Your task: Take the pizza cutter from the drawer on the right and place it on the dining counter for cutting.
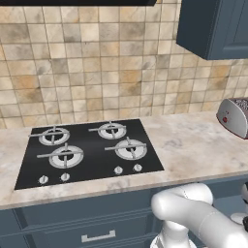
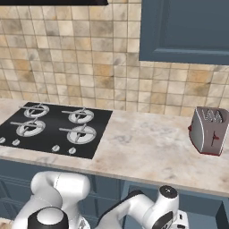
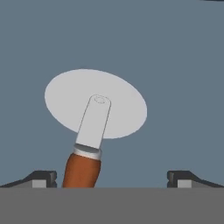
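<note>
Pizza cutter [image 3: 94, 114] handle end hidden below; toaster [image 1: 234, 116] cut by edge.

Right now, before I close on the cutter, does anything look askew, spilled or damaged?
Nothing stands out. The pizza cutter lies flat and whole on the drawer floor, between the open gripper tips. The toaster stands upright on the worktop.

Pincer [image 3: 112, 179] jaws spread wide. Pizza cutter [image 3: 94, 113] lies flat between them, handle nearer left finger [image 3: 41, 178]. Open gap between handle and right finger. Flat blue-grey drawer [image 3: 183, 65] floor bare all round cutter.
</note>
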